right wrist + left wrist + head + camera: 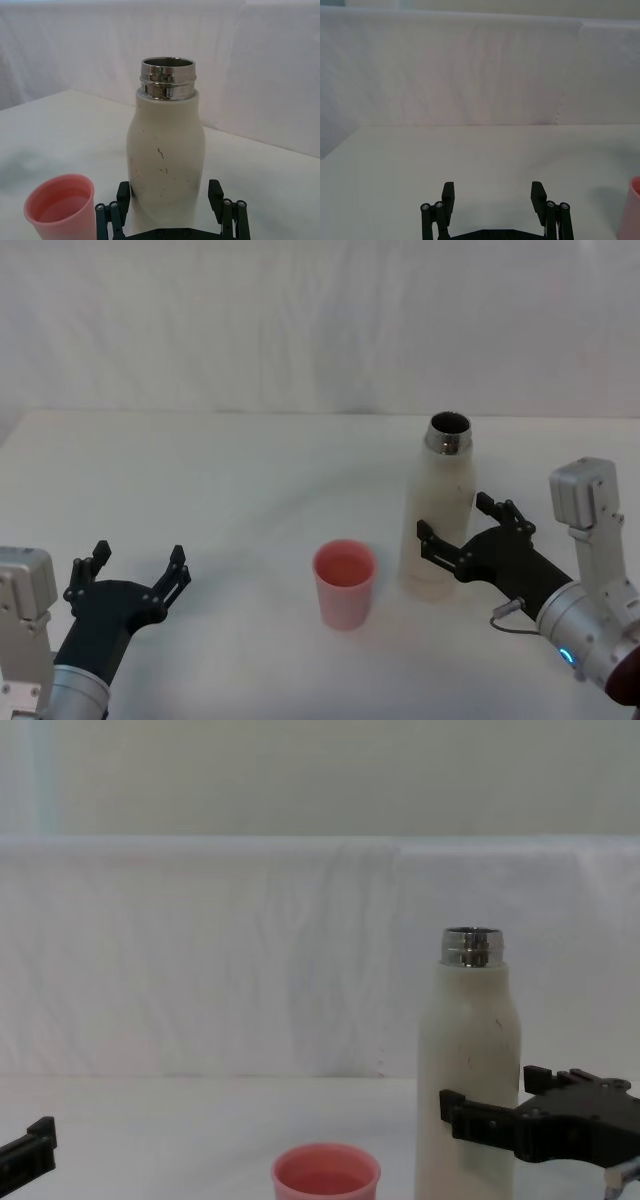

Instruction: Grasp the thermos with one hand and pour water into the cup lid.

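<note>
Black fingers of the right gripper (170,192) spread wide either side of the upright thermos (165,155), gripping nothing, pink cup lid (344,582) just beside it on the white counter (200,490), left gripper (137,575) open, well apart.

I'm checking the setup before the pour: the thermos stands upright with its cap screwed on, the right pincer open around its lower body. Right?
Not quite. The thermos has no cap: the right wrist view shows its steel neck open. It does stand upright, with the right pincer open around its lower body.
</note>
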Motion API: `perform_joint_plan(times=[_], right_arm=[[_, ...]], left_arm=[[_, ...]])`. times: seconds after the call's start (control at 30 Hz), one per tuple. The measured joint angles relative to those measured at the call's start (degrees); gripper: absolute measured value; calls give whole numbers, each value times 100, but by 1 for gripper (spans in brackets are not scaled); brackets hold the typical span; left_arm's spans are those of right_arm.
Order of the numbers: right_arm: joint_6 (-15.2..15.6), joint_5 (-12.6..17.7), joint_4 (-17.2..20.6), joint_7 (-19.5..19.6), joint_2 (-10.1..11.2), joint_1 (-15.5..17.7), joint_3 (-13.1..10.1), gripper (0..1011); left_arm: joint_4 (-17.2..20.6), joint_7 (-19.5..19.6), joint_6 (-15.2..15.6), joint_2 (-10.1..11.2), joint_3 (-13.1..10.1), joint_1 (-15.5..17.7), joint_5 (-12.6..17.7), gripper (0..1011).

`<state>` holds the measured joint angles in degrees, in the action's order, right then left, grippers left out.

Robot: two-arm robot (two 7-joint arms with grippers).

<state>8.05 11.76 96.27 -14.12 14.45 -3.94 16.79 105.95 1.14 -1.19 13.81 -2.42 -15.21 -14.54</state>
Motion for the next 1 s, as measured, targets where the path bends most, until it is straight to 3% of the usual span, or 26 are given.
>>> perform_joint_plan(times=[0.53,1.0], right_arm=[[-52,18,245,26,89,283,-73,1003],[-220,169,717,44,244,904,-309,1003]], left_arm=[[0,0,0,0,0,0,0,1001],[0,0,0,0,0,0,0,1001]])
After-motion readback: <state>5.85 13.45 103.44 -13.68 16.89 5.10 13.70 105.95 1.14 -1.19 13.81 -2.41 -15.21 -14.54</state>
